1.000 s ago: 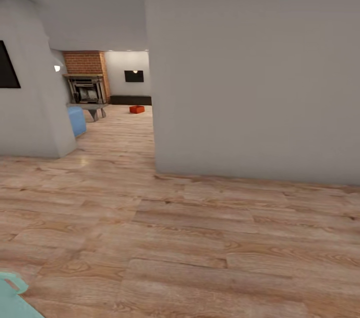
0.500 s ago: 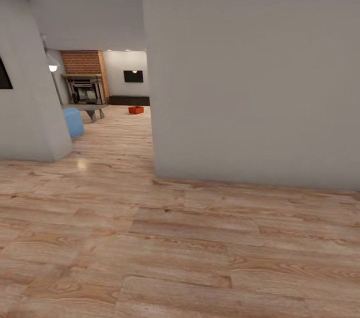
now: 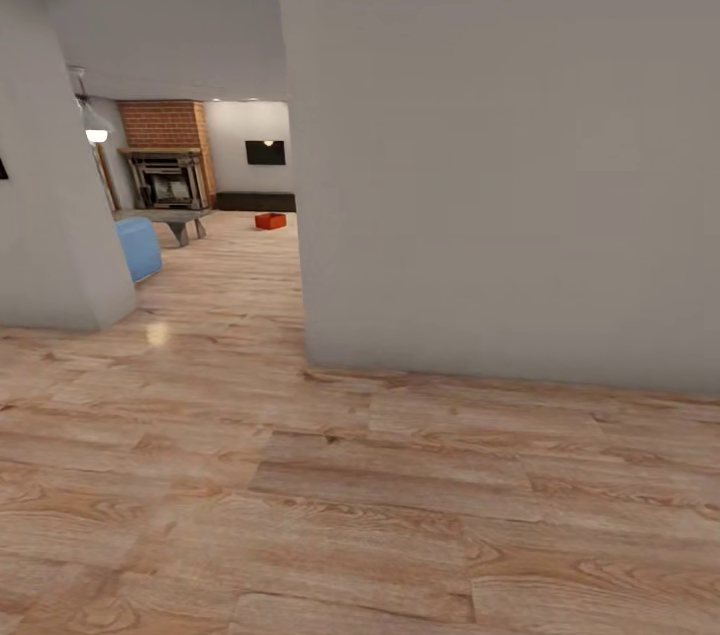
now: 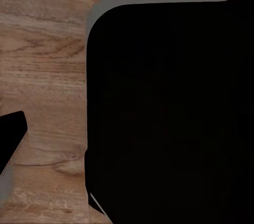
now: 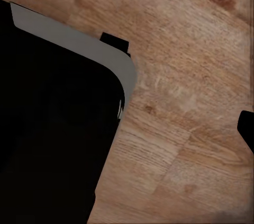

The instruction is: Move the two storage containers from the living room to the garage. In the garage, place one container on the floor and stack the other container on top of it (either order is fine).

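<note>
We are heading toward the living room, passing the rounded grey wall [image 3: 50, 215] and soft blue sofa [image 3: 138, 248]. One boxy orange-red container [image 3: 270, 221] is sitting on the plank floor [image 3: 330, 475] by the dark cabinet [image 3: 257, 201]. We cannot tell either claw's state.

A big grey wall [image 3: 500, 145] blocks most of the living room beyond it. Far off on the wood floor [image 3: 330, 475], one orange-red container [image 3: 270, 221] is too small to show its walls or inside. The blue sofa [image 3: 138, 248] is half hidden by the left wall corner [image 3: 50, 185]. In both wrist views a black body with a grey rim [image 4: 169, 113] [image 5: 53, 128] covers much of the floor, and small dark parts are cut off at the edges.
</note>
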